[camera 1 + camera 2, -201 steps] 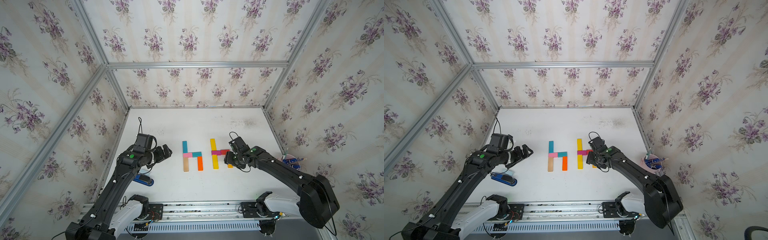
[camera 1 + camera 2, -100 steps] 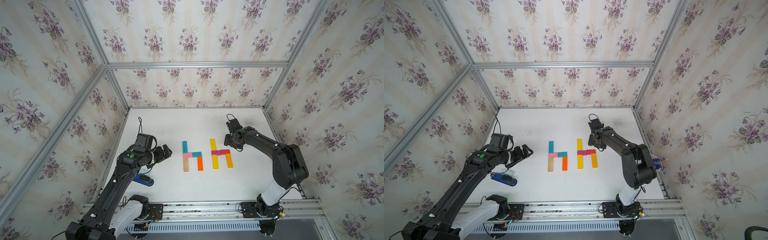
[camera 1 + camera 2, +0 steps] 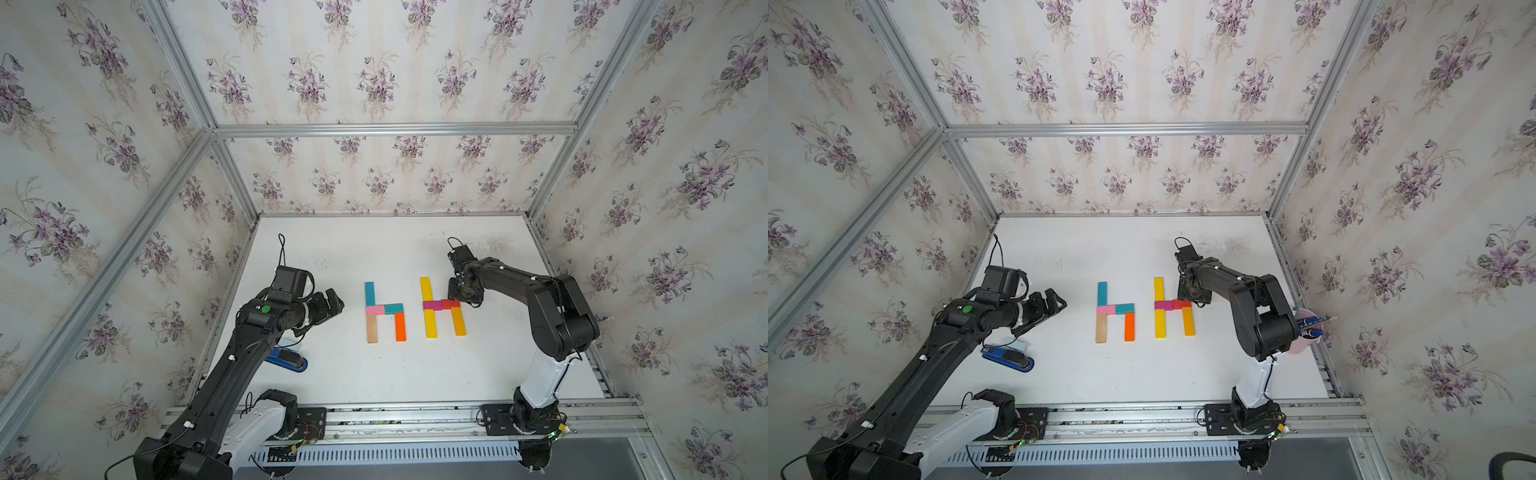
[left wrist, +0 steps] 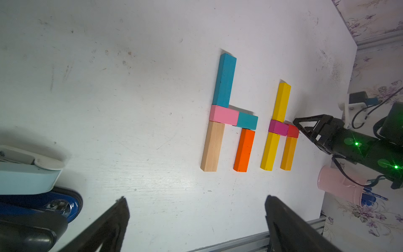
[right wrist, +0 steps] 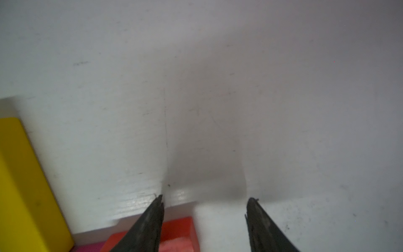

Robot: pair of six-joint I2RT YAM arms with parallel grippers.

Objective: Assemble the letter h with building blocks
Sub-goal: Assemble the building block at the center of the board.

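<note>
The building blocks lie flat in two h shapes in both top views. One has a teal bar (image 3: 369, 293), pink (image 3: 375, 309), short teal (image 3: 393, 308), tan (image 3: 372, 328) and orange (image 3: 400, 326). The other has a yellow bar (image 3: 425, 288), magenta (image 3: 432, 305), red (image 3: 451, 304), a second yellow (image 3: 430, 323) and amber (image 3: 458, 321). My right gripper (image 3: 464, 296) hangs just behind the red block (image 5: 176, 231), open, with only bare table between its fingers (image 5: 157, 216). Left of the teal h, my left gripper (image 3: 332, 303) stands wide open and empty (image 4: 195, 200).
A blue stapler (image 3: 286, 359) lies under my left arm, beside a pale blue object (image 4: 26, 176). A pink cup (image 3: 1306, 332) holding pens stands at the table's right edge behind my right arm. An aluminium rail (image 3: 395, 415) runs along the front; papered walls enclose the table.
My right arm has swung from the right side of the yellow h round to behind its red block, and its jaws have narrowed. The left arm has not moved.
</note>
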